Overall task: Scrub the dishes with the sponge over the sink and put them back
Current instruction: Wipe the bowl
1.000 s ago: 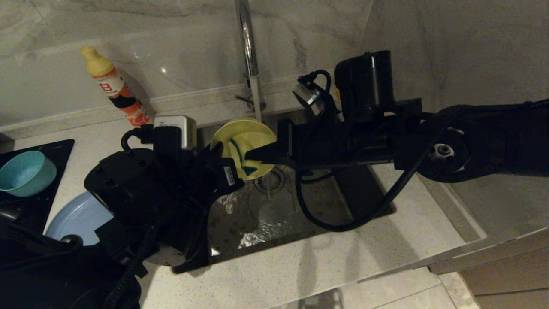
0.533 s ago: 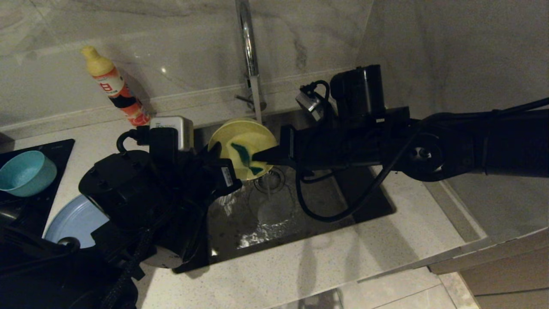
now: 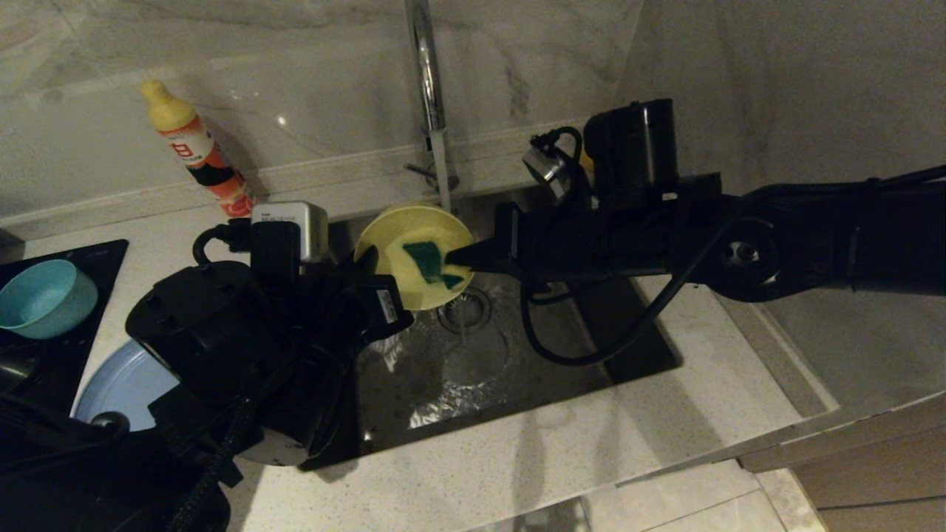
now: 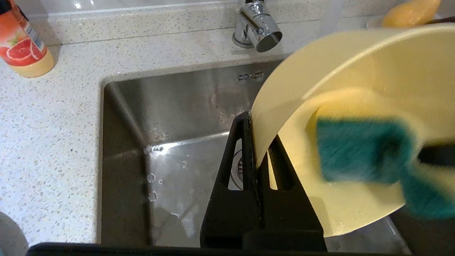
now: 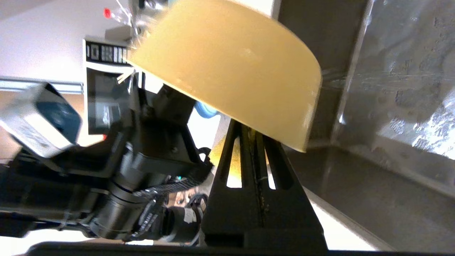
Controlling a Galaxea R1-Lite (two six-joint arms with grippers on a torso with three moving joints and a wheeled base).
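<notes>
Yellow bowl point(image 3: 414, 255) tilted over sink point(image 3: 517, 369), sponge point(image 3: 431, 264) inside

Head view is dim w/ a warm brownish cast; both arms read as near-black masses, little detail. Small glare spots on the marble backsplash point(image 3: 281, 118) and a bright streak down the faucet point(image 3: 427, 81). Water in the sink point(image 3: 458, 369) glints. Soft arm shadows fall on the countertop point(image 3: 532, 458). Left wrist view is much brighter, evenly lit; the sponge point(image 4: 359, 151) is smeared by motion blur. Right wrist view: background blown out white, bowl point(image 5: 231, 74) edges soft.
</notes>
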